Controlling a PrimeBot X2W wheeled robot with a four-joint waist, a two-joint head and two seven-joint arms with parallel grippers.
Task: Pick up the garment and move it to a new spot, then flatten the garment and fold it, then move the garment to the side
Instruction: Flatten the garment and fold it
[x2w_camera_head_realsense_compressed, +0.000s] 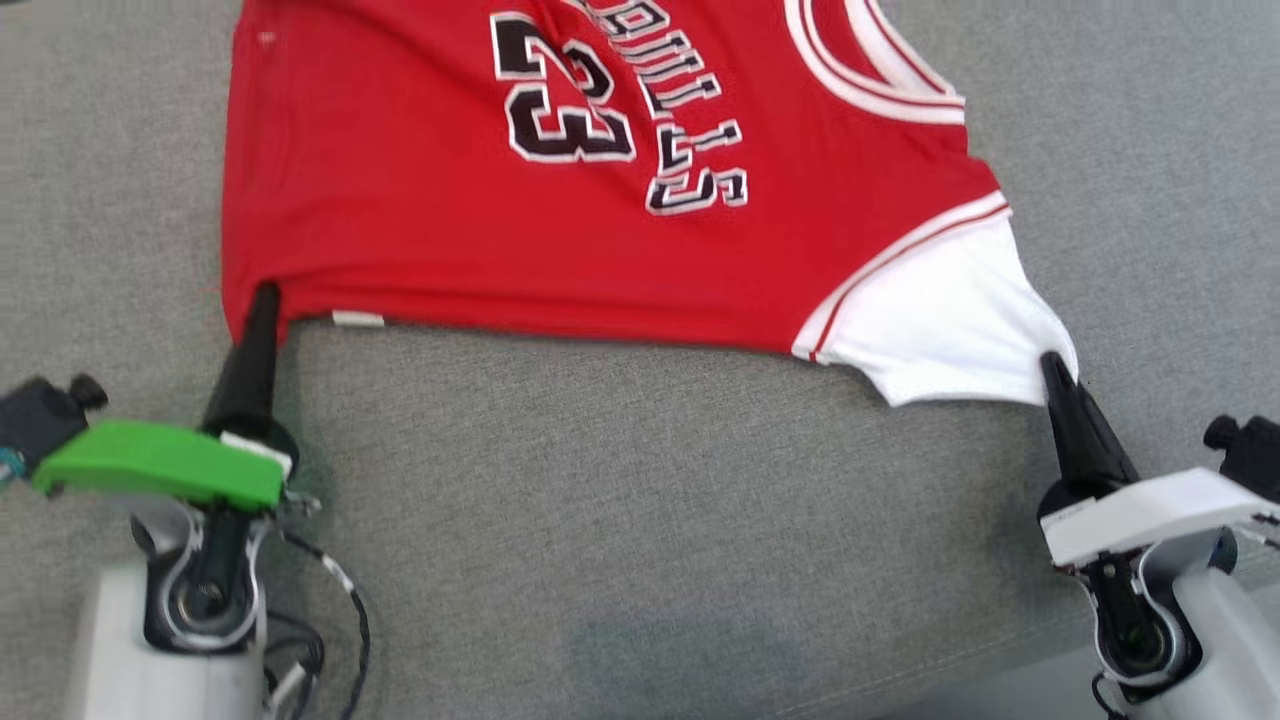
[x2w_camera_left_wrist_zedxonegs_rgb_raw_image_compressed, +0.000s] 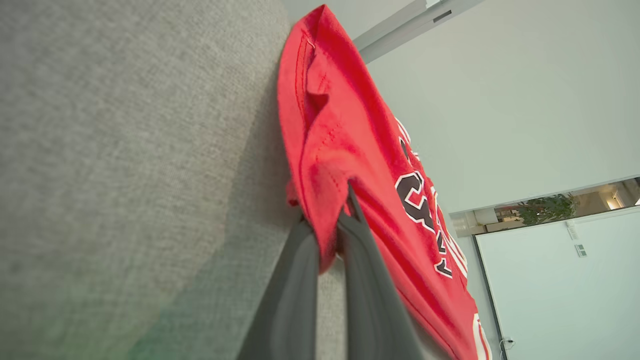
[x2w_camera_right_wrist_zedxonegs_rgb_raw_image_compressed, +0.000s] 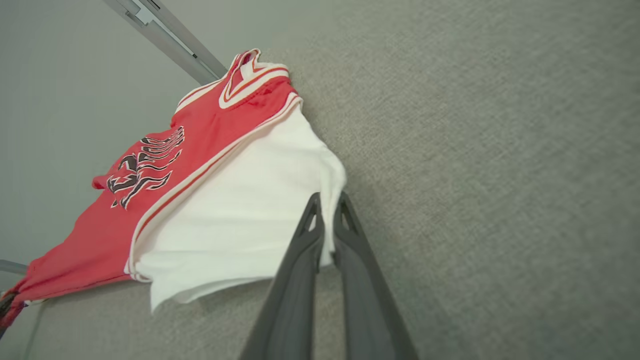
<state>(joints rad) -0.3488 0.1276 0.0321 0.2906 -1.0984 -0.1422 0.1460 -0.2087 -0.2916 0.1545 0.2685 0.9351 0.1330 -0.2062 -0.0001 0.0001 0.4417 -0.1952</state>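
So the jersey (x2w_camera_head_realsense_compressed: 450, 230) is spread out just beyond both pincers, with its near edge strung between them. The left pincer (x2w_camera_head_realsense_compressed: 266, 300) is clenched on the red hem corner, and the right pincer (x2w_camera_head_realsense_compressed: 1052, 365) is clenched on the tip of the white sleeve (x2w_camera_head_realsense_compressed: 940, 310). In the wrist views there's cloth pinched between both pairs of fingers, so both grips look real. The near edge looks lifted a little off the grey fabric surface (x2w_camera_head_realsense_compressed: 640, 500), since there's a shadow under it. The rest of the jersey stretches away past the fingertips.

My read is that this is the drag-and-flatten part, with no folding started yet. Some tips for doing it well:

- Move both pincers together at the same pace. If one leads, the body will skew toward it.
- Hold just enough tension between them to keep the edge straight. The sleeve is already pulled to a point at the right pincer, so more spread could make it slip out.
- Stay low over the surface so the far part slides flat and doesn't lift and flop.
- The hem looks bunched up at the left pincer, so expect a wrinkle there to smooth out after letting go.
- Lower the edge before releasing.
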